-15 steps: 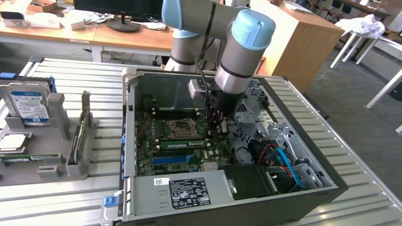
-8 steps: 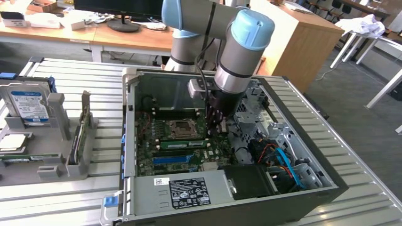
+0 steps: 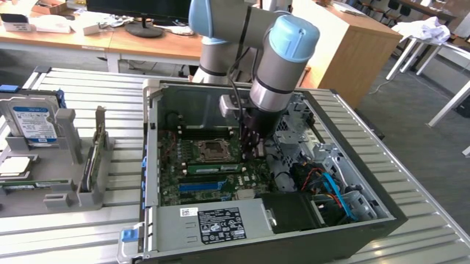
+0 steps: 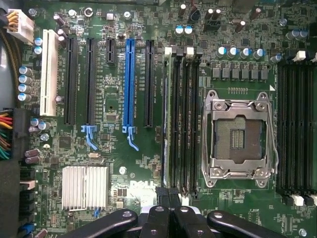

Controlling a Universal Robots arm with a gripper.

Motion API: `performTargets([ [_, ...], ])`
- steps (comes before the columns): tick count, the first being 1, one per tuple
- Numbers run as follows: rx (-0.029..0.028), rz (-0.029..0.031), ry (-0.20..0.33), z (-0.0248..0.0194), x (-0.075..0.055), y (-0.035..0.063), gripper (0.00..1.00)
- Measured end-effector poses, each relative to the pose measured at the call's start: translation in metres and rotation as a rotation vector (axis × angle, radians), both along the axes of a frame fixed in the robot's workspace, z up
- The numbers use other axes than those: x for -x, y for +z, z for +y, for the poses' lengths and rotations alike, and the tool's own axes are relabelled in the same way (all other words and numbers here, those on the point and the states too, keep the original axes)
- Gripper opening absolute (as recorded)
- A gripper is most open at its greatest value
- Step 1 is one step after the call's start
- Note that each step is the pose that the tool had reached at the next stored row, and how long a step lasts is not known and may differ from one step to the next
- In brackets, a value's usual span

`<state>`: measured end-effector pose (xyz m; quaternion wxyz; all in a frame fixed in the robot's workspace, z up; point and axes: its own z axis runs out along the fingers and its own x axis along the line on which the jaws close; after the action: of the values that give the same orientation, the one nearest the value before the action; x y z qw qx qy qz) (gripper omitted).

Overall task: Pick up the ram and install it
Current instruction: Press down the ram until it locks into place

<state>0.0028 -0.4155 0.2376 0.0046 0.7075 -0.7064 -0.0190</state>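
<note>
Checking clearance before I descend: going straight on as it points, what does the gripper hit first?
The gripper likely meets the ram, edge-on in the memory slots beside the CPU socket; depth is unclear.

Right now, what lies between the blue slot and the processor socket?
Between the blue slot and the processor socket, the wrist view shows one black slot and the memory slots.

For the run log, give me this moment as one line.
gripper: over motherboard, at memory slots | ram: in slot beside CPU socket
</note>
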Motion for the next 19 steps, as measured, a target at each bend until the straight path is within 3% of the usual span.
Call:
performTargets([
  [10,0.0003,0.0001,0.0,0.0,0.0001,-0.0044,0.11],
  [15,0.0001,-0.0001,0.0,0.0041,0.0,-0.005,0.11],
  [19,0.0002,0.0,0.0,0.0041,0.0,-0.0051,0.11],
])
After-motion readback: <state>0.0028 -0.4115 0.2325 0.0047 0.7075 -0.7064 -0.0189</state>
